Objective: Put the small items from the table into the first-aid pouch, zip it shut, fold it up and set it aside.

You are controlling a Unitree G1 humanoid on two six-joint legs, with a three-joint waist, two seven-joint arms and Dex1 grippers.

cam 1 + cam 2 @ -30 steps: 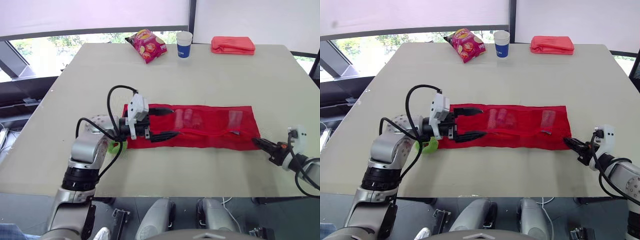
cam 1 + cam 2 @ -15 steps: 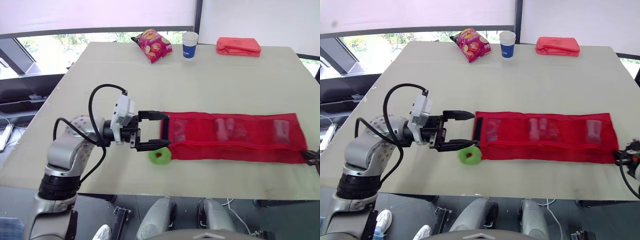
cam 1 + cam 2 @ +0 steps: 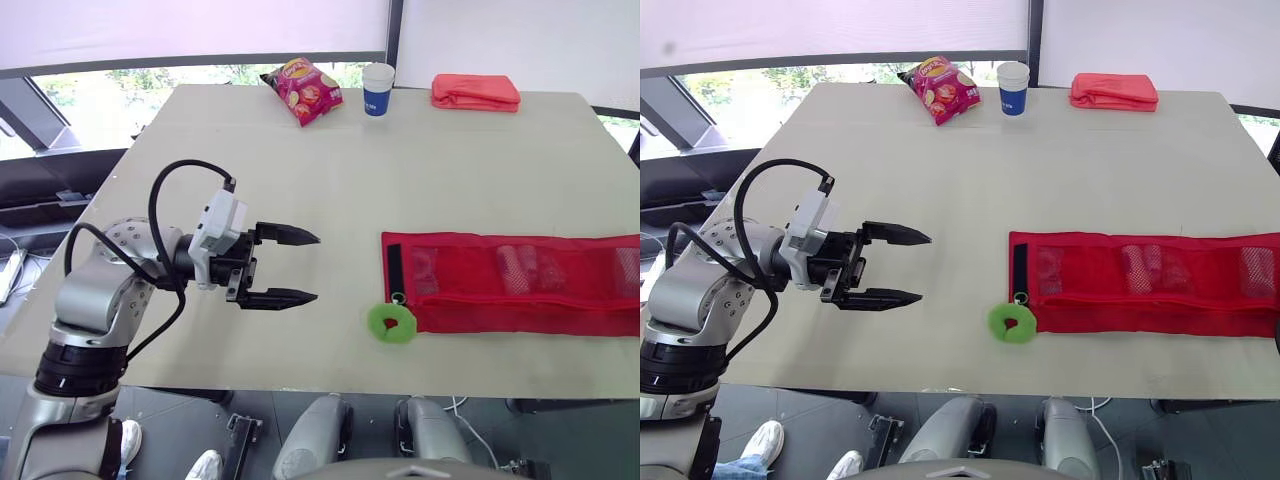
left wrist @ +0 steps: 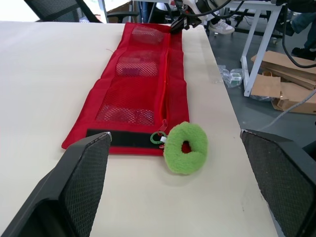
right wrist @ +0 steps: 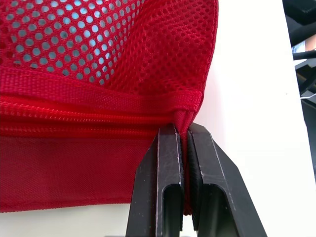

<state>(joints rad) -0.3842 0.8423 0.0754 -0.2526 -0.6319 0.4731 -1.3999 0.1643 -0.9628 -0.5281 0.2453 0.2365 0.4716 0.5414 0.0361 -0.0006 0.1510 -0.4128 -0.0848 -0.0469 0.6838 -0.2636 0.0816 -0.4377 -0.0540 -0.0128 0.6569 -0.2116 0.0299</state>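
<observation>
Red mesh pouch (image 3: 520, 285) has its right end pinched in our right tool (image 5: 182, 129), while our left tool (image 3: 316, 267) is spread wide and empty, left of it.

Before me a beige table (image 3: 450, 180); beyond its far edge, windows (image 3: 130, 85) under white blinds (image 3: 190, 30) let in daylight.

Red mesh first-aid pouch (image 3: 510, 285): long, unfolded, flat along the tabletop's (image 3: 300, 180) front right, with a black band (image 3: 395, 272) across its left end and small items (image 4: 131, 66) in the pockets. Lengthwise zip (image 4: 167, 74), pull at left end carrying a fuzzy green ring (image 3: 391, 323). Right-end seam pinched in the right hand (image 5: 181, 129).
</observation>
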